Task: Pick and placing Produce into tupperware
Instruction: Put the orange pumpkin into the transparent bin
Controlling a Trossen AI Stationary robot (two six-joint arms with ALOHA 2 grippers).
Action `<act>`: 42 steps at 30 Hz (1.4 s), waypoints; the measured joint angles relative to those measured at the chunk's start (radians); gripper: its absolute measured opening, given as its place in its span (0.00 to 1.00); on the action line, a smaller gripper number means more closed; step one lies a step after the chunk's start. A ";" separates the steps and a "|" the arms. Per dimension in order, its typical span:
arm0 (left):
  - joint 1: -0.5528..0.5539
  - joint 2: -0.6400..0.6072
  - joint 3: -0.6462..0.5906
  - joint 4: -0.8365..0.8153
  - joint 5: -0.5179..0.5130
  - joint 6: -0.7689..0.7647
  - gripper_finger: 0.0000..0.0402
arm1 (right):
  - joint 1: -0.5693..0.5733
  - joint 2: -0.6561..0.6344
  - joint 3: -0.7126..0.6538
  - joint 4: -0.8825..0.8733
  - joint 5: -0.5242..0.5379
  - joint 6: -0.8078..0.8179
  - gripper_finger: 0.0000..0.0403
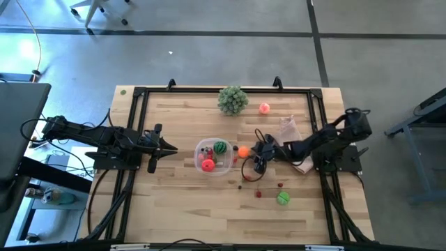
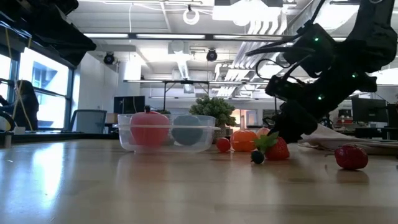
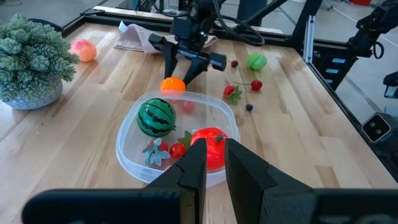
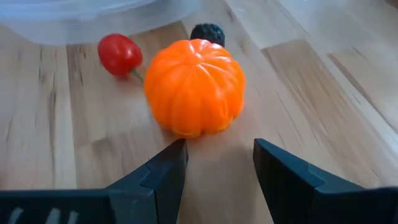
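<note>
The clear tupperware (image 1: pixel 213 156) stands mid-table and holds a striped green ball (image 3: pixel 156 117), a red ball (image 3: pixel 211 144) and small berries. An orange pumpkin-like ball (image 4: pixel 194 87) rests on the wood just right of it. My right gripper (image 4: pixel 217 165) is open and slants down, its fingertips just short of the orange ball, on its right side (image 1: pixel 255 157). A small red berry (image 4: pixel 120 53) and a dark berry (image 4: pixel 207 32) lie beyond the ball. My left gripper (image 1: pixel 171 148) waits shut, left of the tupperware.
A bushy pale-green ball (image 1: pixel 233 100) and a pink ball (image 1: pixel 265 108) sit at the far edge. A pinkish-white bag (image 1: pixel 291 132) lies under my right arm. A green ball (image 1: pixel 283 199), a strawberry (image 2: pixel 351 157) and loose berries lie nearer the front.
</note>
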 joint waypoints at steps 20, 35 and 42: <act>0.000 0.000 0.000 0.000 0.000 0.000 0.12 | -0.030 0.007 0.017 0.020 -0.086 0.016 0.67; 0.000 0.000 0.000 0.000 0.000 0.000 0.12 | -0.056 0.010 0.070 0.023 -0.085 -0.066 0.68; 0.000 0.000 0.000 0.000 0.000 0.000 0.12 | -0.067 0.014 0.147 -0.121 -0.089 -0.076 0.68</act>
